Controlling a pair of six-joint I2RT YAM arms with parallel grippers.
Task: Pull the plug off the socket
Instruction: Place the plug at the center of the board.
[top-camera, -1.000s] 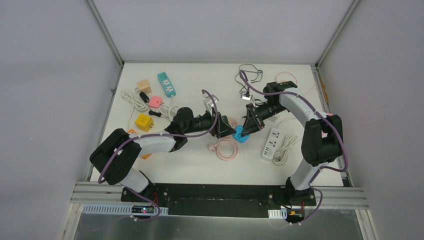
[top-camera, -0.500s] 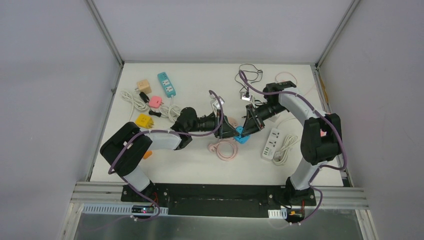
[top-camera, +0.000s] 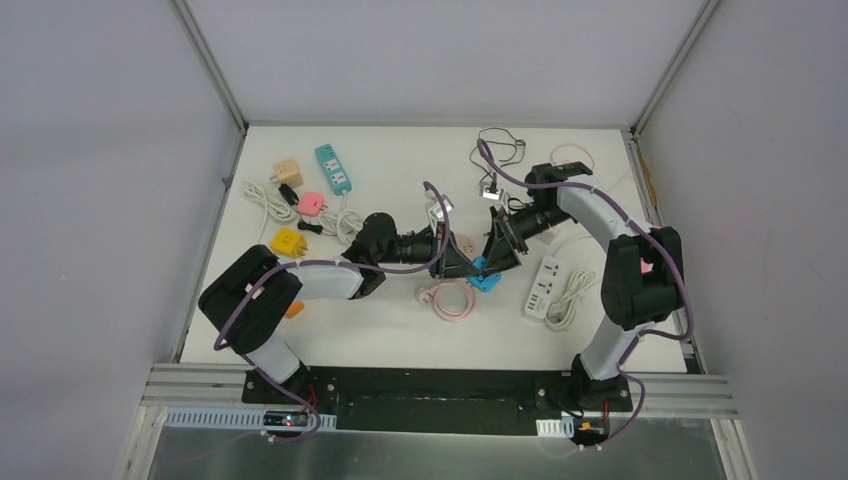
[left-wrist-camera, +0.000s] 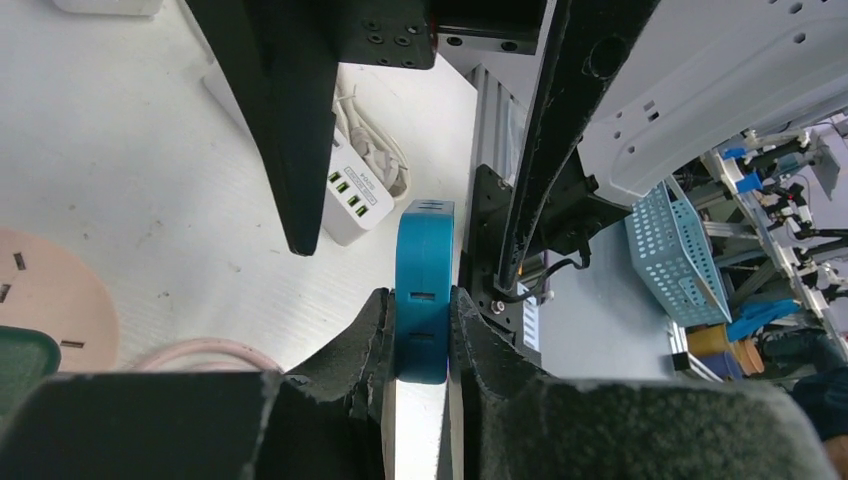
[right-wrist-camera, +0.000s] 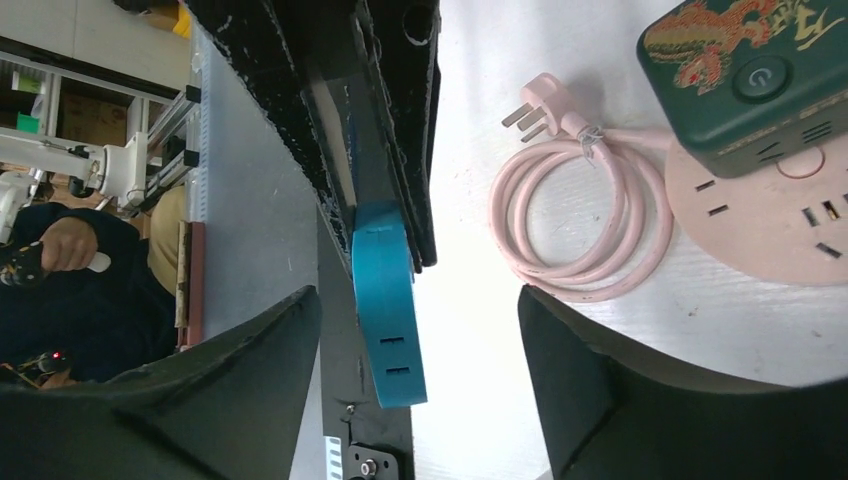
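Left gripper (left-wrist-camera: 420, 305) pinches the blue socket block (left-wrist-camera: 424, 250) by its flat faces, centre of top view. Right gripper (right-wrist-camera: 415, 340) spread, straddling the free end. Block looks rigid, light, slick plastic; take flat faces near the end. Can't make out the plug.

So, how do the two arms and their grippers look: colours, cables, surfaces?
The left arm and right arm have white shells over black joints. A purple cable runs loosely along each. The left gripper and right gripper are black and wedge-shaped; their fingers are black with a rough, grainy surface. I can read no markings.
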